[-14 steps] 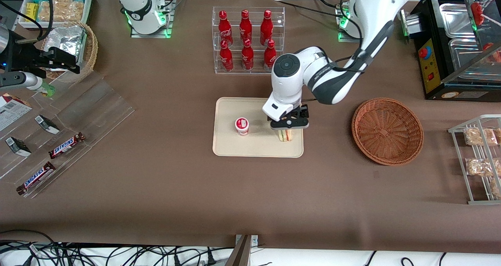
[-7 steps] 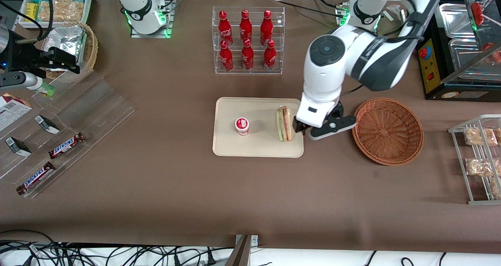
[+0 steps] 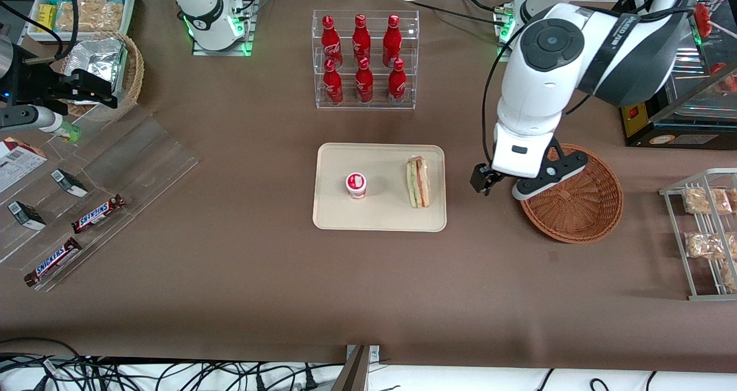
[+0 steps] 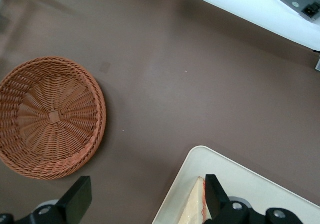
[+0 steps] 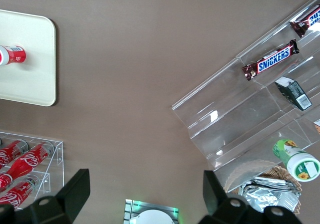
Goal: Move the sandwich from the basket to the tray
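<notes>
The jaws of the left gripper [image 4: 145,204] stood wide apart with nothing between them; the bare brown table [image 3: 368,287] showed through the gap. In the front view the gripper [image 3: 506,186] hung above the table between the tray [image 3: 380,221] and the basket [image 3: 581,218], close to the basket's rim and well clear of the tabletop. One black fingertip [image 4: 77,199] appeared near the basket [image 4: 50,116] in the left wrist view; the other [image 4: 216,196] overlapped the tray's edge [image 4: 240,176].

The sandwich [image 3: 418,182] lay on the tray, by the short edge nearest the basket, its layered filling facing up and its long axis running toward the front camera. A corner of its pale bread [image 4: 196,204] was visible beside the second fingertip. Nothing touched it. A small red-and-white cup [image 3: 356,185] stood upright on the same tray, apart from the sandwich, toward the parked arm's end.

The basket, round and reddish-brown, held nothing. A clear rack of red bottles [image 3: 364,57] stood farther from the front camera than the tray. Snickers bars [image 3: 98,213] lay on a clear stepped stand [image 3: 144,160] toward the parked arm's end of the table. A wire rack of snack packets [image 3: 705,230] stood at the working arm's end.
</notes>
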